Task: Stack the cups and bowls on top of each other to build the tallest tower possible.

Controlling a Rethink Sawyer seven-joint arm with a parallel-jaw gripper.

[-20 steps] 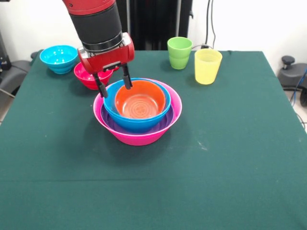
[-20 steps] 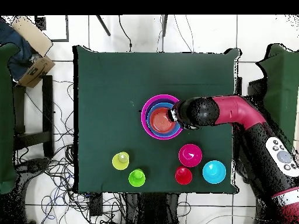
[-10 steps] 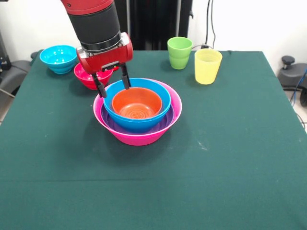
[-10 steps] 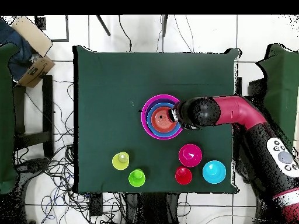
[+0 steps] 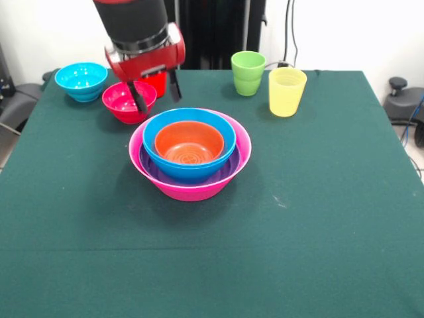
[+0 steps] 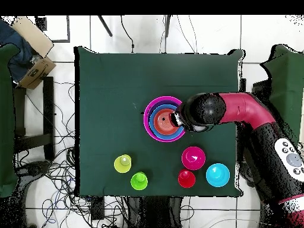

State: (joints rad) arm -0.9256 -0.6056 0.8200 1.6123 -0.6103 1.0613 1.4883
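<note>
The tower stands mid-table: a large pink bowl (image 5: 192, 190) holds a purple bowl (image 5: 149, 170), a blue bowl (image 5: 189, 171) and an orange bowl (image 5: 189, 142) nested level inside. My gripper (image 5: 157, 93) hangs open and empty above the tower's far-left rim, clear of it. A magenta-red bowl (image 5: 121, 103) and a cyan bowl (image 5: 81, 79) sit beyond it. A red cup (image 5: 158, 83) shows partly behind the fingers. The green cup (image 5: 248, 73) and yellow cup (image 5: 286, 91) stand upright at the far right. From overhead, the arm's wrist covers the tower's (image 6: 155, 119) right edge.
The green cloth table (image 5: 318, 218) has open room on the near half and right side. In the overhead view the loose cups and bowls line the bottom edge: yellow (image 6: 123, 163), green (image 6: 139, 180), red (image 6: 186, 179), cyan (image 6: 218, 174). A cardboard box (image 6: 32, 56) lies off-table.
The orange bowl dropped from a tilt into the blue bowl and now lies level. My open gripper rose up and away from the tower's rim.
</note>
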